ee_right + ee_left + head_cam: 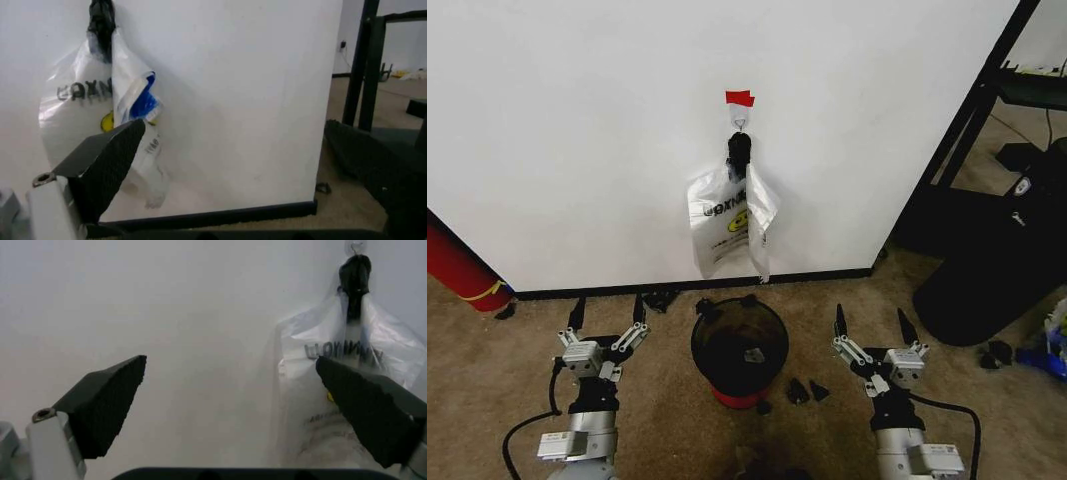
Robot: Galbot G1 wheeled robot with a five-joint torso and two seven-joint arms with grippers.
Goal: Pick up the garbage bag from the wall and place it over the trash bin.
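Your garbage bag [762, 215] hangs from the small hook [740, 122] on the wall [577, 120], under a strip of red tape [739, 98]; it is the white printed bag [717, 215], and the part with the blue strip is a folded side of it, on the robot's right. The trash bin [739, 347] stands on the carpet directly below, near the baseboard. Your left gripper [607, 316] and right gripper [877, 325] both are held up high on either side of the bin with fingers spread wide, holding nothing. The bag is bunched together at a dark knot at the hook. A sideways pull could tear the thin film instead of lifting it off. Small dark scraps [805, 390] lie on the floor beside the bin.
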